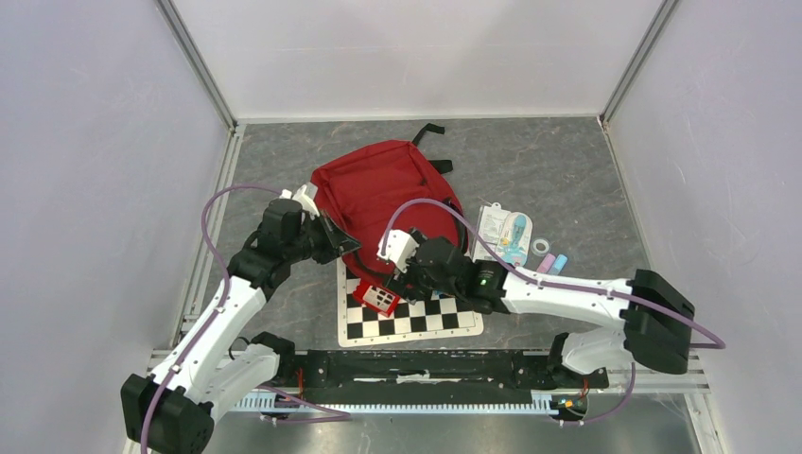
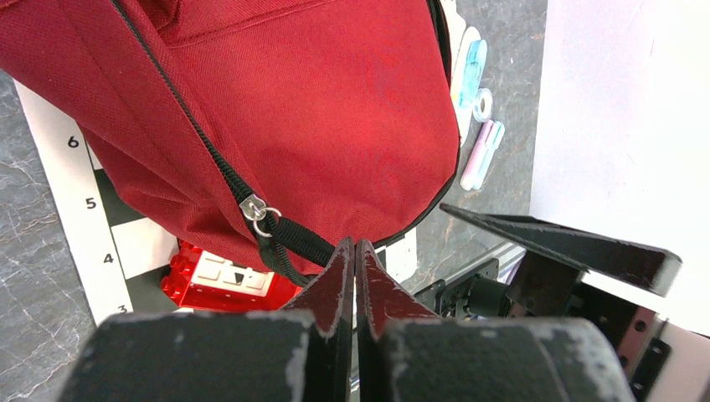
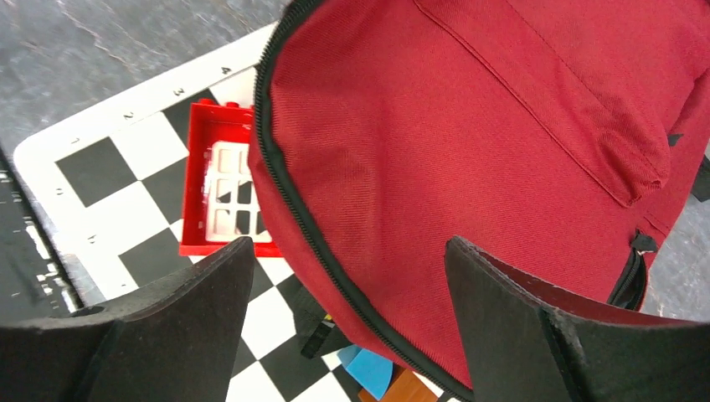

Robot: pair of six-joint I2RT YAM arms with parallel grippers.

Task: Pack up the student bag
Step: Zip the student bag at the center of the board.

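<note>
Near the tabletop's [image 1: 567,161] front edge lies a chequered mat [image 1: 426,322] with a red block [image 1: 376,298] on it. The right gripper [image 3: 349,247] gapes wide over the student bag's [image 1: 383,189] near rim, holding nothing. The left gripper [image 2: 353,247] is pinched tight at that rim. The bag spreads toward the centre.
</note>
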